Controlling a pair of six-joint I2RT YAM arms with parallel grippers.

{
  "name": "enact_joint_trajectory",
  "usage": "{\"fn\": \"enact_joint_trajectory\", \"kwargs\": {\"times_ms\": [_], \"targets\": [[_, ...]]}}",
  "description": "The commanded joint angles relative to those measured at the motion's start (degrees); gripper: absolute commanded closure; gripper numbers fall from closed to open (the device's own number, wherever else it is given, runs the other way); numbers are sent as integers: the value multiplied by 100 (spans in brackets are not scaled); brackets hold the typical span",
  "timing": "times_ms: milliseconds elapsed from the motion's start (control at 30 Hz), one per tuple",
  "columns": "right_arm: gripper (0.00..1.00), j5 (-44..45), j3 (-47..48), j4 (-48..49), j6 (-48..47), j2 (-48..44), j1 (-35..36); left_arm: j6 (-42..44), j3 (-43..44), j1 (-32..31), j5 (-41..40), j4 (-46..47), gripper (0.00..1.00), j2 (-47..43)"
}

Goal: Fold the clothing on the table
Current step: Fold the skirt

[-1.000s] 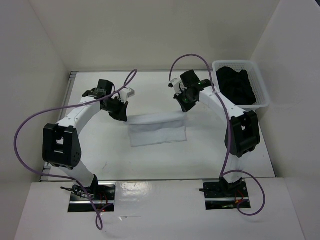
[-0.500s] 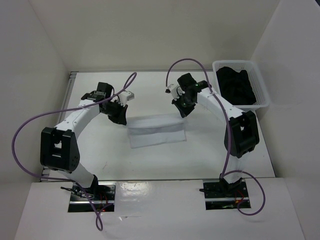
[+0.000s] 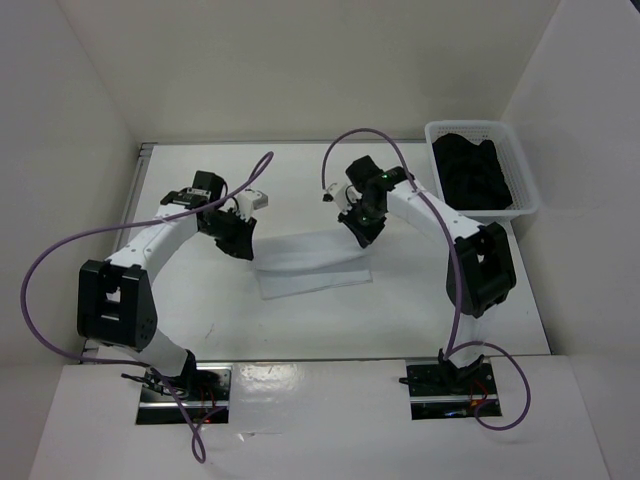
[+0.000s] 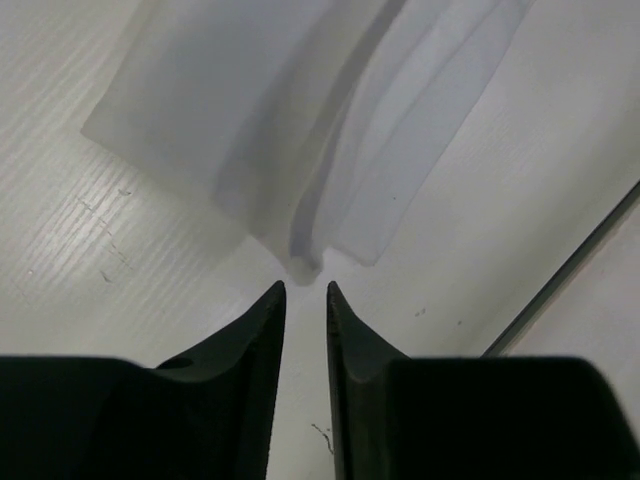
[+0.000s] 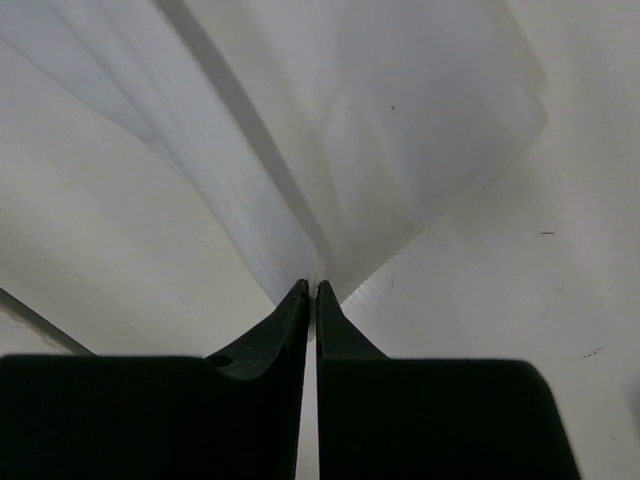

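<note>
On the table [image 3: 300, 325], the cloth [image 3: 315, 262] lies between both arms, one bunched corner just ahead of the left end effector [image 4: 305, 292], whose fingers stand slightly apart, the opposite corner clamped in the right end effector [image 5: 312, 290], the basket [image 3: 527, 203] well to its right.

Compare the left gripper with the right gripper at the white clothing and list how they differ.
The left gripper holds its jaws apart with a clear gap; the right gripper has them nearly together. A corner of the clothing lies just beyond the left gripper's tips, free of them; at the right gripper the fabric runs into the tips, apparently pinched. Shared: both are black and sit at far corners of the clothing on the table.
</note>
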Motion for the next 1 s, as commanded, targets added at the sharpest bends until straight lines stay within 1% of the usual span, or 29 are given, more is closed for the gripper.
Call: {"fn": "enact_joint_trajectory", "kwargs": {"times_ms": [0, 100, 233, 333, 400, 467, 533, 700, 800, 833, 900, 933, 967], "targets": [[93, 26, -117, -301, -157, -194, 95, 211, -60, -13, 307, -195, 68, -235], [90, 176, -170, -301, -210, -89, 148, 272, -60, -13, 456, -248, 61, -287], [89, 334, -275, -301, -263, -89, 148, 273, -113, -65, 509, -363, 61, -288], [85, 387, -346, -248, -394, -37, 148, 273, -113, -65, 509, -363, 61, -288], [80, 501, -407, -248, -473, -36, 200, 273, -113, -65, 509, -363, 61, -288], [72, 615, -469, -301, -526, -36, 201, 273, -113, -65, 509, -363, 61, -288], [67, 668, -539, -301, -579, -36, 262, 273, -113, -65, 509, -363, 61, -288], [61, 608, -539, -521, -790, -89, 315, 220, -113, -65, 456, -363, 61, -288], [56, 423, -539, -933, -1036, -28, 368, 167, -61, -65, 456, -363, 61, -288], [56, 422, -539, -995, -1036, -27, 420, 167, -60, -65, 456, -363, 61, -288], [53, 422, -487, -865, -914, -27, 421, 107, -60, -65, 403, -363, 60, -288], [47, 483, -487, -750, -713, -27, 421, 106, -60, -65, 264, -293, 58, -340], [44, 484, -487, -506, -589, -88, 421, 36, -112, -65, 210, -223, 56, -341]]}}
